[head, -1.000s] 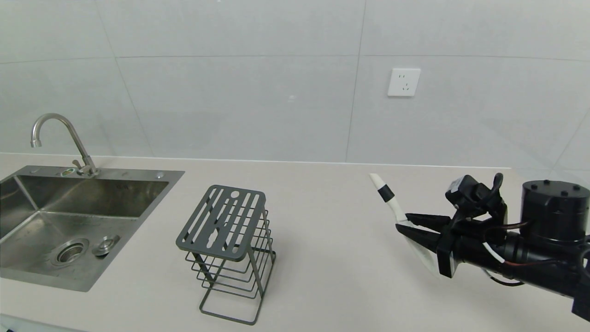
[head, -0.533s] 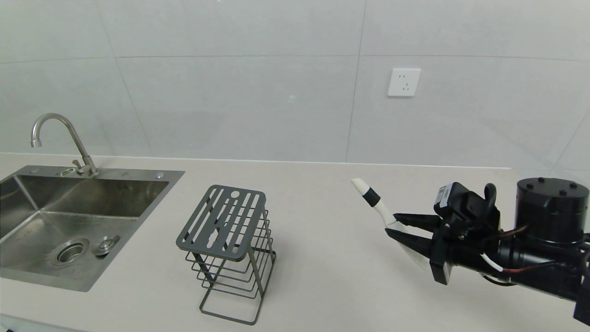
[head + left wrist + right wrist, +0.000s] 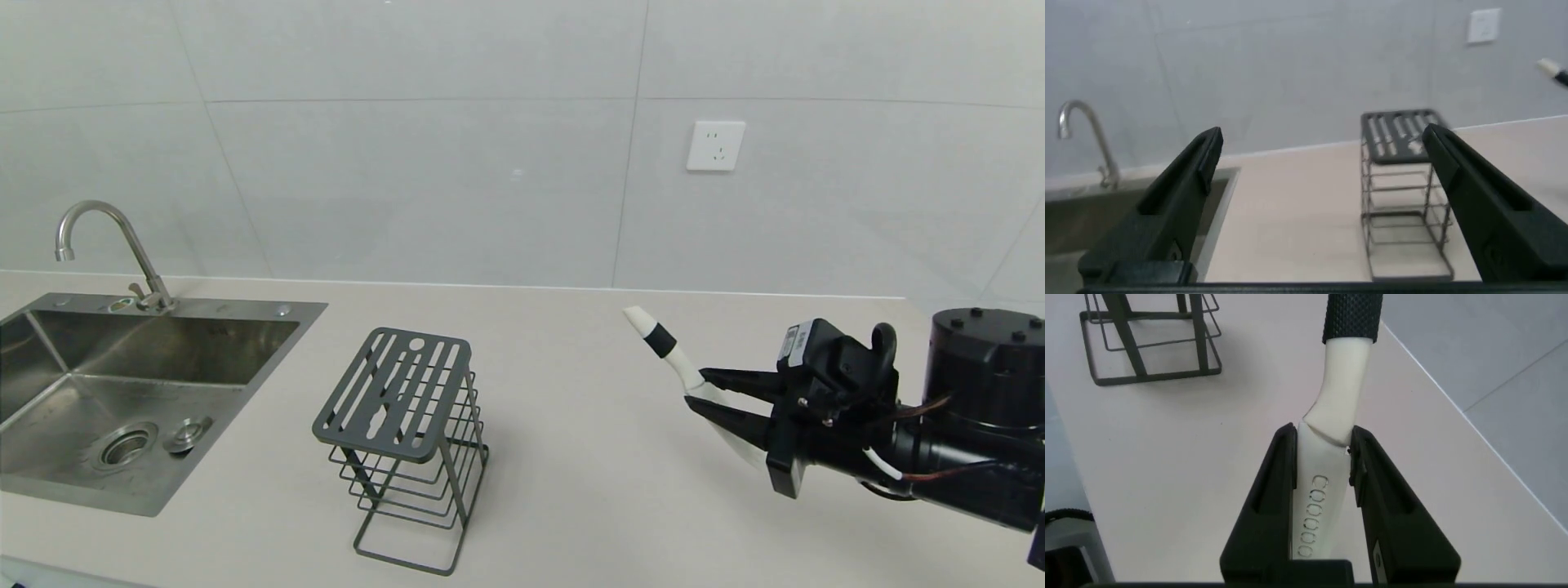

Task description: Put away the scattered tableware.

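Note:
A white knife [image 3: 655, 334] with a black band on its handle hangs above the right side of the counter, handle pointing up and toward the rack. My right gripper [image 3: 698, 389] is shut on its blade just below the handle. The right wrist view shows the perforated blade [image 3: 1315, 514] pinched in the right gripper [image 3: 1324, 437]. A dark grey wire rack [image 3: 400, 441] with a slotted top stands upright mid-counter, well left of the knife. My left gripper [image 3: 1323, 139] is open, its fingers wide apart, with the rack [image 3: 1404, 196] some way ahead of it.
A steel sink [image 3: 204, 309] with a curved faucet [image 3: 98, 237] is set into the counter at the left. A wall socket [image 3: 715, 145] sits on the tiled wall behind. Bare countertop [image 3: 571, 457] lies between rack and knife.
My right gripper has carried the knife a little to the left toward the rack, dipping and then rising slightly. The rack has not moved.

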Available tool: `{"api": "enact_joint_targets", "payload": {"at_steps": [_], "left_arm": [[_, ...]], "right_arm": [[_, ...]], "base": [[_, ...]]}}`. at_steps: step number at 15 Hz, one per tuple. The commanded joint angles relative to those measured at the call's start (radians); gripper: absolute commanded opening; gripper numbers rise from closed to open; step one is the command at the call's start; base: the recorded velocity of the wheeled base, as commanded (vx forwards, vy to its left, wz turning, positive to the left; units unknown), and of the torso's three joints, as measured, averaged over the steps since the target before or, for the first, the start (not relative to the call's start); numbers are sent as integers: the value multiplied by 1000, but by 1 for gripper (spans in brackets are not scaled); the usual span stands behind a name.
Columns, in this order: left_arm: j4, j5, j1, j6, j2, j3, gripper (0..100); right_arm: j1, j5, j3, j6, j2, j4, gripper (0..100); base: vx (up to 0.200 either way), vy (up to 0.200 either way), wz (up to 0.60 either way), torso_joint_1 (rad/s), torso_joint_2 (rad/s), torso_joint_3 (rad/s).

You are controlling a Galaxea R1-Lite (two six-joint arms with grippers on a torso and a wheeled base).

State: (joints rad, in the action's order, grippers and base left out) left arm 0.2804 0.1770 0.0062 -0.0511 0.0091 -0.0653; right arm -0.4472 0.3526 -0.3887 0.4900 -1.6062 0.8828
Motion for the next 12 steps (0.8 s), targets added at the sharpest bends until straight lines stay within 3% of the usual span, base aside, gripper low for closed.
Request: {"api": "enact_joint_targets", "payload": {"at_steps": [1,4,5,7,8,9,10,12], "left_arm": [[8,33,-8,4,38,-47,100],[6,107,-58,-7,140,-117,100],[8,156,-71,-7,184,-146,100],[19,311,-77,-9,361,-225,100],[22,354,-81,-13,423,-255,100],[22,354,-81,-13,423,-255,100],[23,440,-81,-43,534,-294,100],[23,470,-86,-72,598,-304,100]], "right_arm": [[1,0,-7,1,6,-1,0],[-1,0,-7,15,20,2,0],[-1,0,-4,22,22,2,0],[1,0,1,30,31,2,0],[-1,0,1,32,31,2,0],[-1,0,1,32,31,2,0],[-1,0,7,32,29,-1,0],[-1,0,10,39,29,-1,0]], "base": [[0,0,0,0,0,0],[0,0,0,0,0,0],[0,0,0,0,0,0],[0,0,0,0,0,0],[0,0,0,0,0,0],[0,0,0,0,0,0],[0,0,0,0,0,0],[0,0,0,0,0,0]]}}
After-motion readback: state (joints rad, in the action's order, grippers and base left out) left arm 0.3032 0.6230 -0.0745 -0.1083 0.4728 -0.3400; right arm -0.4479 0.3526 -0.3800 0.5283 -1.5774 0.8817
